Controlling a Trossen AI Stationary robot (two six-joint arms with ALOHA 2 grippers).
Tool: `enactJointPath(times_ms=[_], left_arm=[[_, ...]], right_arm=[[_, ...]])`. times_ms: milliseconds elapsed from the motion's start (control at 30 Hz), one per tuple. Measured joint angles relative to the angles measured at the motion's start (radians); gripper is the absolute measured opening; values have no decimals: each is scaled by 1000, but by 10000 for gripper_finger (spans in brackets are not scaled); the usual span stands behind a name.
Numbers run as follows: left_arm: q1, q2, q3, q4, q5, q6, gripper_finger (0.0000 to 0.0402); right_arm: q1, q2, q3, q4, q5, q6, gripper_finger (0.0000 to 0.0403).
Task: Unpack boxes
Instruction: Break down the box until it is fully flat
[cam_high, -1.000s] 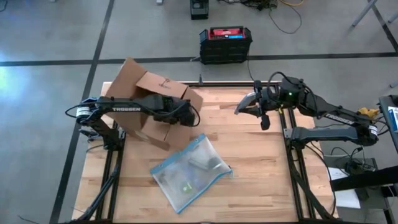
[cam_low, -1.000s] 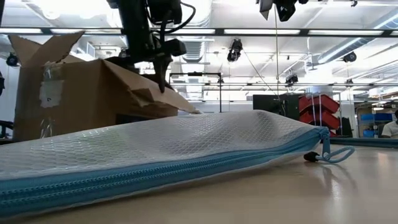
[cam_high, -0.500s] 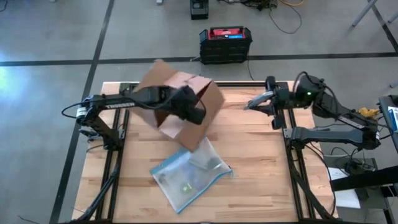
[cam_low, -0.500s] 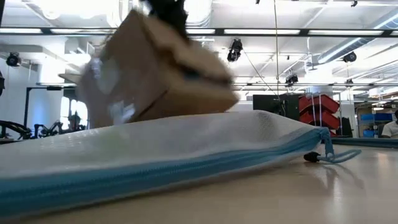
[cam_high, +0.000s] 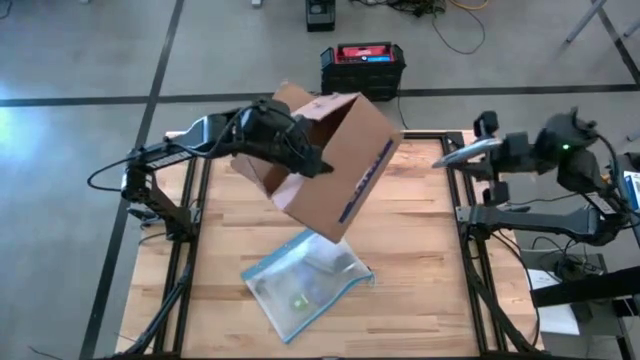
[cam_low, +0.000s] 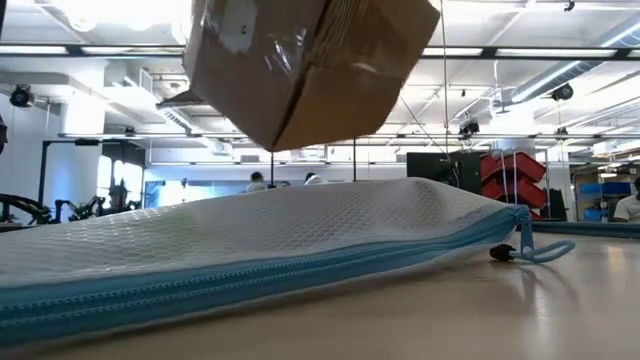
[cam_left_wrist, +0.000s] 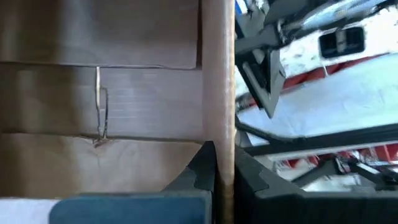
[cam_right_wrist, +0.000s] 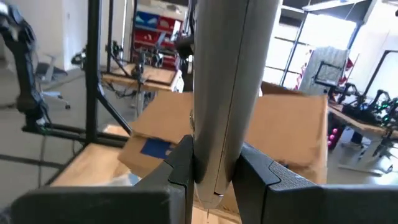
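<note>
Even, bright overhead light in high view; box (cam_high: 335, 165) throws soft shadow onto surface (cam_high: 420, 270). Low view backlit: ceiling strip lights (cam_low: 500, 50) glare white, tape on box underside glints, near pouch (cam_low: 250, 250) fairly sharp, mesh and zip teeth visible. Left wrist view blurred, window area blown out. Right wrist view: slim grey tool (cam_right_wrist: 227, 93) close, its seam clear; bright windows behind.

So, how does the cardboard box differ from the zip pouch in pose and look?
The cardboard box is brown and opaque and hangs tilted above the table, gripped on a wall by the left gripper. The zip pouch is clear with a blue edge and lies flat on the table, ungripped.
</note>
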Motion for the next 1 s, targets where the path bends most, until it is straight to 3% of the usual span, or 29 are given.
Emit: enactJointPath(times_ms=[167,367,467,633,800,1000], left_arm=[[4,2,-203,285,157,-48,0],[46,2,-544,961,286,-214,0],[82,0,-723,1144,295,-314,0],[151,-4,-917,1278,299,-353,3],[203,-5,-967,1281,381,-225,49],[253,-46,-970,1245,510,-61,133]], right_arm=[[0,5,-11,-51,2,64,57],[0,25,-28,-59,1,147,57],[0,39,-29,-58,0,182,57],[0,88,-30,-59,-1,242,57],[0,175,-43,-52,7,272,57],[-2,303,-52,-43,228,252,57]])
